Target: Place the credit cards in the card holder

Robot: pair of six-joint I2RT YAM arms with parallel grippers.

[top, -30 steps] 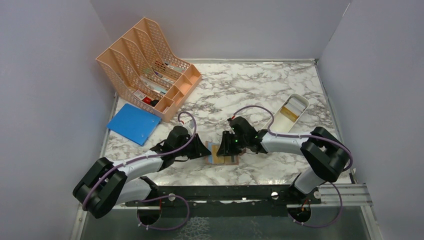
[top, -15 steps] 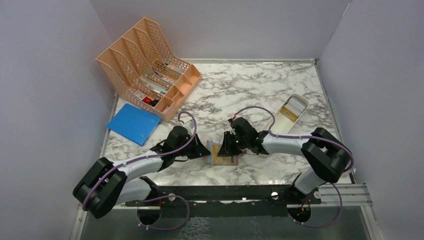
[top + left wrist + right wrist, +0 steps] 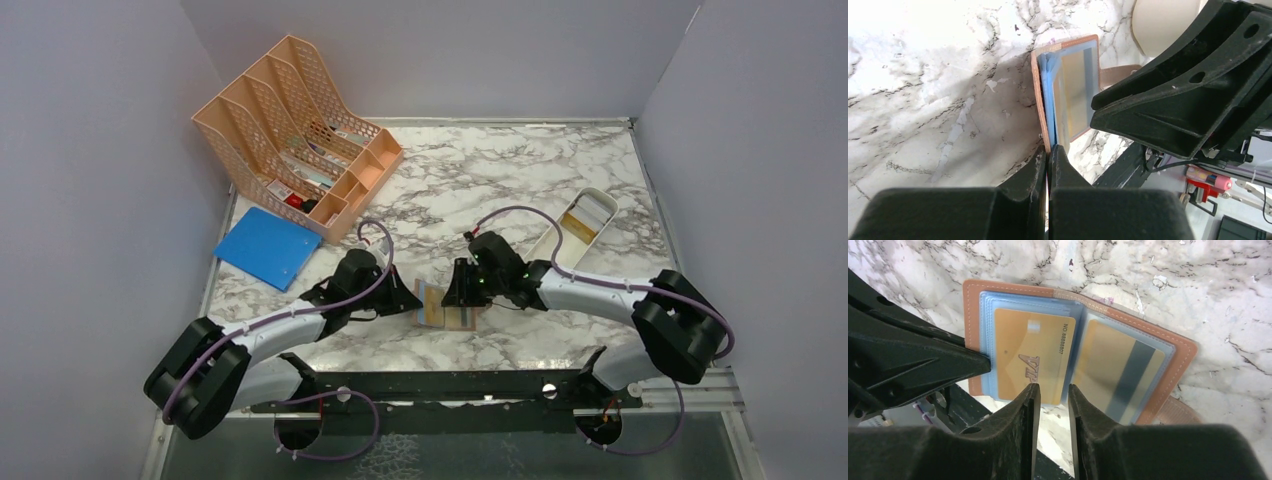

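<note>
The card holder [image 3: 1180,347], tan leather with a light blue lining, lies open on the marble table near the front edge [image 3: 447,306]. A gold credit card [image 3: 1033,355] lies on its left page. A second credit card [image 3: 1120,372], dark stripe up, sits in the right sleeve. My left gripper [image 3: 1048,150] is shut on the holder's left edge [image 3: 1040,100]. My right gripper [image 3: 1050,390] hovers open just in front of the gold card's near edge, with only marble in the gap. The right gripper [image 3: 1188,95] fills the right of the left wrist view.
A peach mesh file organiser [image 3: 290,130] stands at the back left, with a blue folder [image 3: 267,247] flat in front of it. A white oblong tray [image 3: 580,225] lies at the right, something yellowish inside. The table's black front rail [image 3: 450,385] runs close in front of the holder.
My left gripper has closed on the holder's left edge. The right arm's elbow has swung out to the right while its gripper stayed over the holder.
</note>
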